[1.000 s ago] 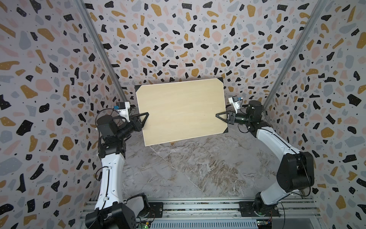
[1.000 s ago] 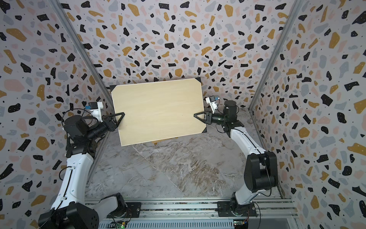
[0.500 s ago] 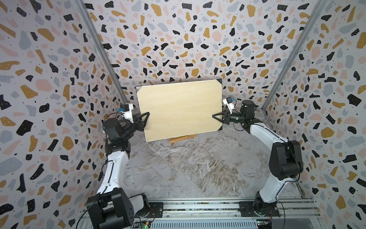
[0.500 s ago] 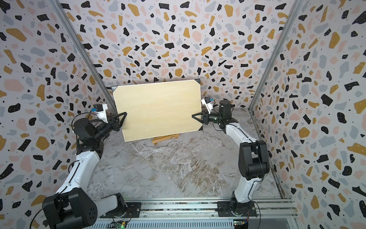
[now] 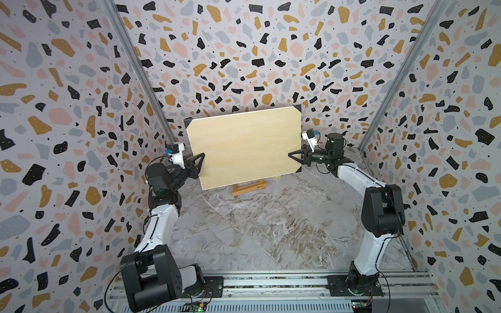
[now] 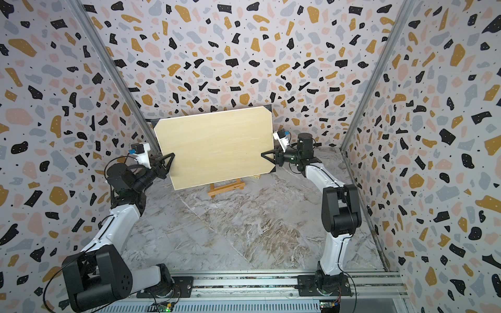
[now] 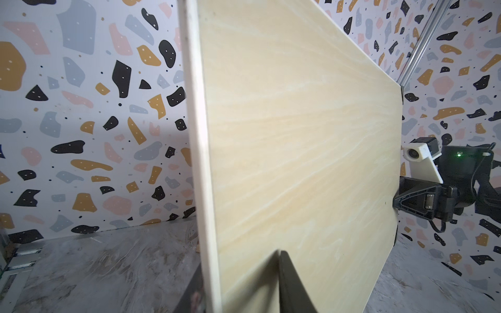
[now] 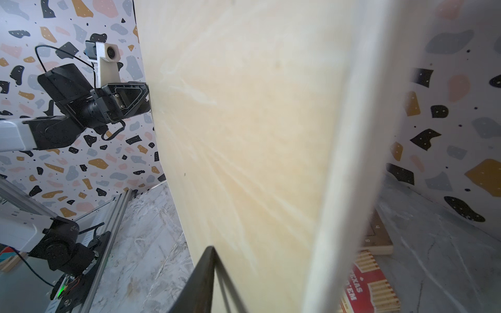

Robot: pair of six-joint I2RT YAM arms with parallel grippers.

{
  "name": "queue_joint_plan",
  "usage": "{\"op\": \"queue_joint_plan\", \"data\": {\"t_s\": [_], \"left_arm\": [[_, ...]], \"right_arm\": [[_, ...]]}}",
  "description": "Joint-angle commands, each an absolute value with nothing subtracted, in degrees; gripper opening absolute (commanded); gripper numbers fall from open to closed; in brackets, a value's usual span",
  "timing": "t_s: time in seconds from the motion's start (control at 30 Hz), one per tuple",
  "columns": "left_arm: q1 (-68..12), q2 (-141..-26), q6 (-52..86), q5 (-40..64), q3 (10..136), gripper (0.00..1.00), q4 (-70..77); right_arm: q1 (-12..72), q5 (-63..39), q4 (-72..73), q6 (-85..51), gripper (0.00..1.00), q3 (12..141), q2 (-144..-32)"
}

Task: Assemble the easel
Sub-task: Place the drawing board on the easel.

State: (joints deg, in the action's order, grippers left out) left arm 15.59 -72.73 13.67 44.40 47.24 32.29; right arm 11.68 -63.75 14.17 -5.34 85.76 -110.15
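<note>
Holding the large pale wooden board with black corner caps [image 5: 244,146] up off the grey marbled tabletop [image 5: 271,230] w/ both arms, approx. 12 o'clock of the workspace. My left gripper [image 5: 201,163] is clamped on the board's 9 o'clock edge, one finger on the front face & one behind. The left wrist cam shows the white edge sandwiched btw them. My right gripper [image 5: 291,157] pinches the 3 o'clock edge the same way. Board is skewed: its 3 o'clock side rides higher than its 9 o'clock side in both top views.

The small honey-brown wooden-slat easel [image 5: 249,187] stands at 12 o'clock on the table, just behind the board's btm edge. Only ledge & feet show, so I can't confirm the rear leg is spread, nor whether the board touches the ledge.

My read: frame looks stood up, so step in hand = seating the board on the ledge, late in the task. Next move prob. needs: level the board, ctr it over the ledge, lower both arms in sync, lean the top back onto the frame, and only then loosen the fingers. An uneven drop could tip the light easel. A red printed box [image 8: 371,279] lies behind the board at approx. 1 o'clock, so I'd steer clear.
</note>
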Motion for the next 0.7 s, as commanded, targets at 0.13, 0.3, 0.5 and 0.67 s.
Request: {"op": "queue_joint_plan", "data": {"t_s": [0.13, 0.3, 0.5, 0.67], "left_arm": [[11.3, -74.0, 2.0, 41.2, 46.9, 0.00, 41.0], [11.3, -75.8, 0.6, 41.7, 46.3, 0.00, 42.5], [11.3, -77.8, 0.3, 41.4, 45.5, 0.00, 45.3], [11.2, -78.5, -0.2, 41.1, 45.1, 0.00, 45.6]], "right_arm": [[18.3, -57.0, 22.9, 2.5, 0.03, 91.5, -110.3], [18.3, -57.0, 24.0, 2.9, 0.03, 92.1, -112.3], [18.3, -56.6, 27.2, 2.3, 0.03, 92.1, -114.4], [18.3, -56.3, 28.9, 2.3, 0.03, 92.4, -116.3]]}}
